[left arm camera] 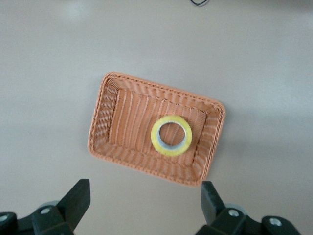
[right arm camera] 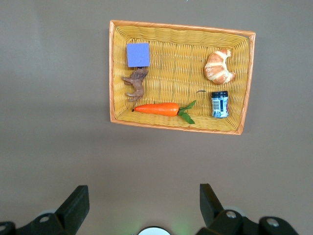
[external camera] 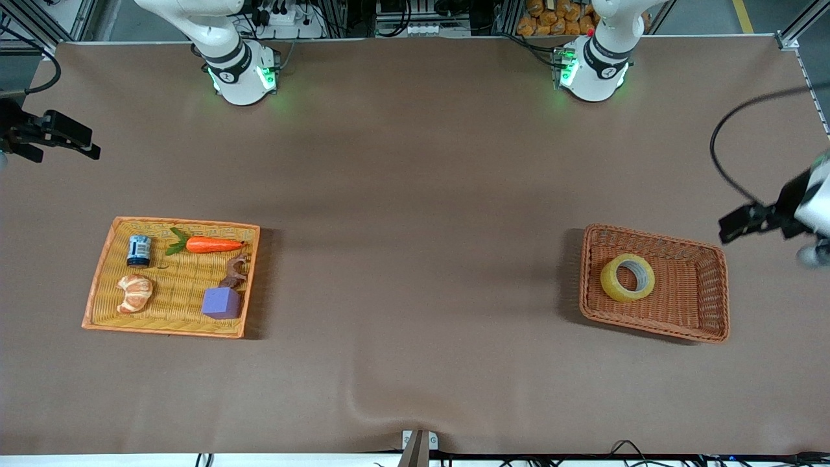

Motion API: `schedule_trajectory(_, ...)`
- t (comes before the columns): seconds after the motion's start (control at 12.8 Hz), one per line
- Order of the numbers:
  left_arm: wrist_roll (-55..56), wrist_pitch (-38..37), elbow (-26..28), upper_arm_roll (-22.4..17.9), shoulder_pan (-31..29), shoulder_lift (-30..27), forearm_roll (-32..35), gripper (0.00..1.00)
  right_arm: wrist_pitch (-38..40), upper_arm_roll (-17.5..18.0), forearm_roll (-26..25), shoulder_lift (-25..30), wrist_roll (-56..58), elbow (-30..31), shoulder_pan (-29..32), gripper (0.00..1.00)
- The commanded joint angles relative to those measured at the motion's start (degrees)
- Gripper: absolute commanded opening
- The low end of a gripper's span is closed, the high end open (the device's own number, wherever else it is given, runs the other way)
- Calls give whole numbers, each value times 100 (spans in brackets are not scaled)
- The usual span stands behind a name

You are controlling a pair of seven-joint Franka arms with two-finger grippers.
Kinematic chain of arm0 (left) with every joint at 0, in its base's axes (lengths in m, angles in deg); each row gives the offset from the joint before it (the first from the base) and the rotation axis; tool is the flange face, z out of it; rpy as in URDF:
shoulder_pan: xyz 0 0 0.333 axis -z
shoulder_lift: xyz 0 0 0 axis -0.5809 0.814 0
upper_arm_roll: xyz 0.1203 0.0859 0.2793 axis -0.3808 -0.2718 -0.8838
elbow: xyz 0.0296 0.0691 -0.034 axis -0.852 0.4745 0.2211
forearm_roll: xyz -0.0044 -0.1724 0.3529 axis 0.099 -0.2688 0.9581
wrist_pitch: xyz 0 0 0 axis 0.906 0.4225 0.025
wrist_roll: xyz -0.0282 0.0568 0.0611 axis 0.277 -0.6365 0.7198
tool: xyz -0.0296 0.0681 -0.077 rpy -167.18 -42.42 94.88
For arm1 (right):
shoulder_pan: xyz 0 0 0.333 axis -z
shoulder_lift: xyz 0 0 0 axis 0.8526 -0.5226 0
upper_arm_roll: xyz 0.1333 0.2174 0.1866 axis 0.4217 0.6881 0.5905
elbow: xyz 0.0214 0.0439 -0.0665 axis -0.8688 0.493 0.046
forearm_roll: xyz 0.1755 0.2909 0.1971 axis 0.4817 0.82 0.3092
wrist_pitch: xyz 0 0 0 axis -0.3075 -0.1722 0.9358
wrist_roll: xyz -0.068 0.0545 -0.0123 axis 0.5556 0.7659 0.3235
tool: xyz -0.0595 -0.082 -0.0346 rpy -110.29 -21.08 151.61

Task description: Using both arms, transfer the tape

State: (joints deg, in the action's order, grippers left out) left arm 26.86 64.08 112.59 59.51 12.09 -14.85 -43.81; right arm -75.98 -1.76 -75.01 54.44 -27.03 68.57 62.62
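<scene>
Both arms are cut off at the frame edges. The tape (external camera: 627,277) — a yellowish ring with pale core — lies flat in the brown basket (external camera: 703,305), below the spread left gripper (left arm camera: 145,203). The right gripper (right arm camera: 144,203) — also spread — hangs over bare table beside the yellow tray (right arm camera: 178,125).

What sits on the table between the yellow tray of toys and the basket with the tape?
Nothing: the front view shows only bare brown table between the yellow tray and the brown basket holding the tape.

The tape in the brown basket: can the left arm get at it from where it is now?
Probably yes. The tape lies flat and alone in the brown basket, nothing covering it, and the left gripper hangs open above.
</scene>
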Motion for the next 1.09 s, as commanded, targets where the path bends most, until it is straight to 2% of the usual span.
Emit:
schedule_trajectory(0.0, 132, -39, 262, -106, 39, -450, -390, 100, -71, -45, 67, 103, 163, 163, 96, 100)
schedule_trajectory(0.08, 141, -39, 323, -489, 371, -643, -399, 100, -71, -45, 67, 103, 216, 163, 106, 100)
schedule_trajectory(0.23, 98, -82, 420, -1927, 1695, -828, -574, 100, -79, -45, 67, 103, 217, 224, 106, 100)
schedule_trajectory(0.31, 63, -187, 429, -2387, 2110, -864, -706, 100, -114, -45, 67, 103, 217, 234, 106, 100)
schedule_trajectory(0.39, 1, -223, 412, -2661, 2323, -873, -733, 100, -193, -45, 67, 103, 217, 234, 80, 100)
schedule_trajectory(1.02, -446, -592, 403, -2857, 2369, -873, -1198, 100, -211, -45, 67, 121, 217, 234, 167, 100)
